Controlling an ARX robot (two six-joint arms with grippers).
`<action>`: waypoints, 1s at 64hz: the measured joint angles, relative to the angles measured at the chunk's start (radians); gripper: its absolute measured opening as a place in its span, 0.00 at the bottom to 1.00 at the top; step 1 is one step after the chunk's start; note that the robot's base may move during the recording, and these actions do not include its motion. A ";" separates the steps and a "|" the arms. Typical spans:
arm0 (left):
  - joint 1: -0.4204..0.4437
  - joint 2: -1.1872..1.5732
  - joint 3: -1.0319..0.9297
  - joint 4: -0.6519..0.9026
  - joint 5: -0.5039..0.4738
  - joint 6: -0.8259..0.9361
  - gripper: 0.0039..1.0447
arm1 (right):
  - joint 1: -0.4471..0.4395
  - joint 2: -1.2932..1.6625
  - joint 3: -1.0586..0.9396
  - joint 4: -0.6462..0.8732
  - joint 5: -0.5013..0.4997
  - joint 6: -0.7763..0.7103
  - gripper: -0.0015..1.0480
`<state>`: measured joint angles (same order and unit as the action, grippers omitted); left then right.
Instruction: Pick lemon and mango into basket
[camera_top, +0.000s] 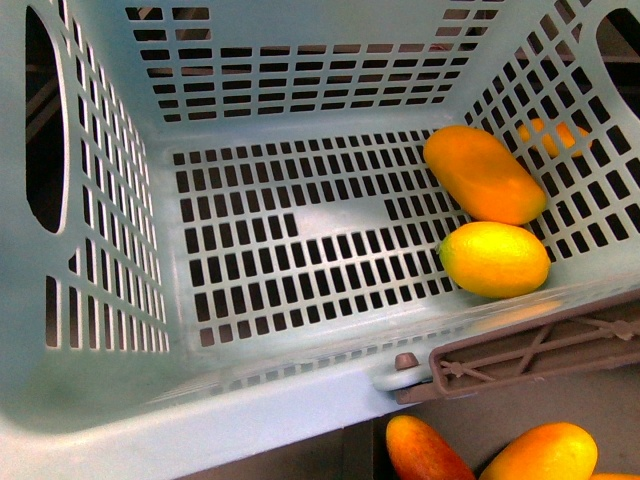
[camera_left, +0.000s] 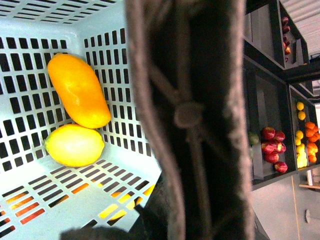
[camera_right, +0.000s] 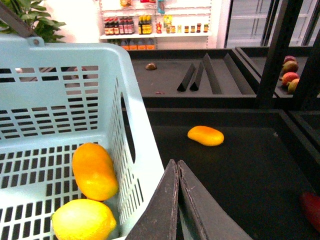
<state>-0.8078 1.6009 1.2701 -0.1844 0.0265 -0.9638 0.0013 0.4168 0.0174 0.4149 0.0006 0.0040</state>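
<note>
The light-turquoise basket (camera_top: 250, 130) fills the front view. An orange mango (camera_top: 484, 174) and a yellow lemon (camera_top: 495, 259) lie side by side on its slotted floor at the right wall. The left wrist view shows the same mango (camera_left: 77, 90) and lemon (camera_left: 74, 145), with the brown basket handle (camera_left: 192, 115) running close across the picture; my left gripper is shut on that handle, its fingers hidden. My right gripper (camera_right: 177, 165) is shut with nothing in it, just outside the basket (camera_right: 60, 90) wall, beside the mango (camera_right: 94, 171) and lemon (camera_right: 84, 220).
More mangoes (camera_top: 540, 455) lie below the basket's near rim, by the handle's pivot (camera_top: 406, 362). A loose mango (camera_right: 205, 135) rests on the dark display shelf (camera_right: 240, 165) beyond the right gripper. Shelves of red and yellow fruit (camera_left: 272, 147) stand to one side.
</note>
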 joint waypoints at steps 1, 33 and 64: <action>0.000 0.000 0.000 0.000 0.000 -0.001 0.04 | 0.000 -0.011 0.000 -0.009 0.000 0.000 0.02; 0.000 0.000 0.000 0.000 0.000 0.000 0.04 | 0.000 -0.207 0.000 -0.204 0.000 0.000 0.02; 0.000 0.000 0.000 0.000 0.001 -0.001 0.04 | 0.000 -0.409 0.000 -0.413 0.000 0.000 0.02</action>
<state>-0.8078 1.6009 1.2701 -0.1844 0.0277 -0.9649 0.0013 0.0074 0.0174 0.0017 0.0010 0.0036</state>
